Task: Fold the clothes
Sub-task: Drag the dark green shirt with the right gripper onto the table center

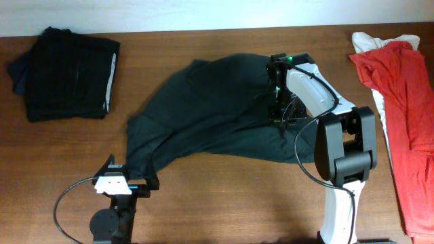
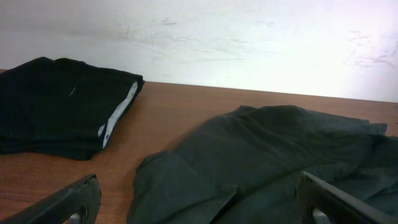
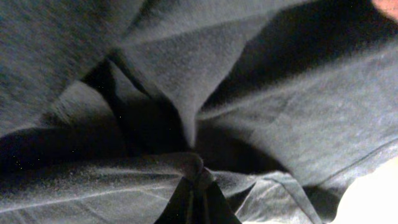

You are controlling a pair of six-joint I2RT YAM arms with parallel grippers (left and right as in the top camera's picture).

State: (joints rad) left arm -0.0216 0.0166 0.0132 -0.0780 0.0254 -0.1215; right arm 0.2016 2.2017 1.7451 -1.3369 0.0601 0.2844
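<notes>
Charcoal T-shirt (image 1: 210,108), right hand (image 3: 194,182) pinching a fold, hem near left hand (image 1: 131,173).

No readable text, label, brand or number is being displayed on the clothes (image 1: 224,112) or elsewhere.

You see the left gripper (image 2: 198,208) with its fingers spread wide at the bottom corners of the left wrist view. The rumpled charcoal shirt (image 2: 273,149) lies ahead on the wooden table (image 2: 168,112). A folded black garment (image 2: 59,106) sits apart at left, before a pale wall (image 2: 217,43).
</notes>
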